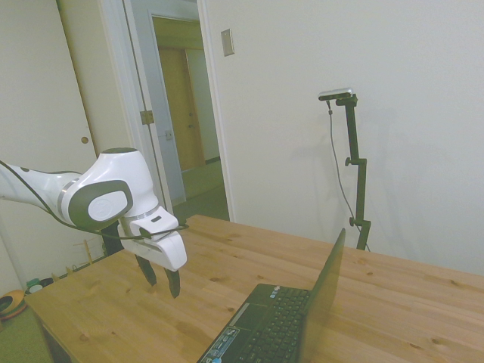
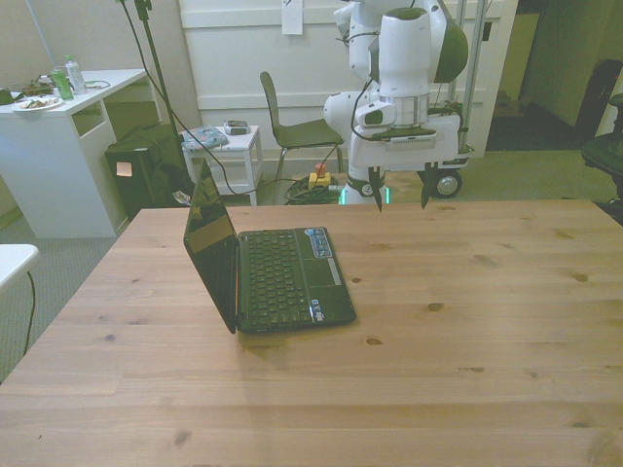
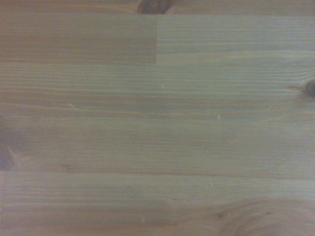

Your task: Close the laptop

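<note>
Laptop [image 2: 277, 277] open on table [image 2: 467, 331], toward front view's left; screen upright on left, keyboard facing right. Gripper [image 2: 400, 195] spread wide, empty, above far edge, well apart.

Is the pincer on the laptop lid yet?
Apart. The front view shows the pincer hanging open above bare table, well off to the front view's right of the open laptop.

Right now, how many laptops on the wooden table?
1. The laptop sits open toward the front view's left half of the table, lid upright, apart from the gripper hanging above the far edge. Nothing seems hidden.
</note>
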Robot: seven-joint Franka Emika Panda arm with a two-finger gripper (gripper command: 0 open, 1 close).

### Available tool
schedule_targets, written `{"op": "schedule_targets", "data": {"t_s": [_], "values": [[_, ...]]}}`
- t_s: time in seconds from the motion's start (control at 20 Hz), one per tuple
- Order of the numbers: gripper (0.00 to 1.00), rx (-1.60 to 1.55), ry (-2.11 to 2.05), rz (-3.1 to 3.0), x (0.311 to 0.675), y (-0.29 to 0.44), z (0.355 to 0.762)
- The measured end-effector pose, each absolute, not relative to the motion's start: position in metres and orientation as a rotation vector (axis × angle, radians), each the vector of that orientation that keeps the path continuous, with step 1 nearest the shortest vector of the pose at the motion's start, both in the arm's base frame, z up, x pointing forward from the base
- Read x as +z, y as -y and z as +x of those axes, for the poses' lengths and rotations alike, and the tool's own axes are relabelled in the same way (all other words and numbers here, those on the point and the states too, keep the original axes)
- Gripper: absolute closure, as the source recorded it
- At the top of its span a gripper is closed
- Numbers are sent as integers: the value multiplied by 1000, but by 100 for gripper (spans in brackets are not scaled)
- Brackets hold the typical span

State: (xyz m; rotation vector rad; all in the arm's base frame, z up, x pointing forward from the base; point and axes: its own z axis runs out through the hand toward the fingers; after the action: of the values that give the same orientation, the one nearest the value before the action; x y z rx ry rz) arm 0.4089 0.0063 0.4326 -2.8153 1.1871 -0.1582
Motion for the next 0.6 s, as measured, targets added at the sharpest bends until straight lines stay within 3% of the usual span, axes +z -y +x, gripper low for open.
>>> {"op": "schedule_targets", "data": {"t_s": [0.25, 0.6], "values": [[0, -240, -1301, -2818, 446, 19, 414], [0, -360, -1545, -2638, 517, 115, 409]]}}
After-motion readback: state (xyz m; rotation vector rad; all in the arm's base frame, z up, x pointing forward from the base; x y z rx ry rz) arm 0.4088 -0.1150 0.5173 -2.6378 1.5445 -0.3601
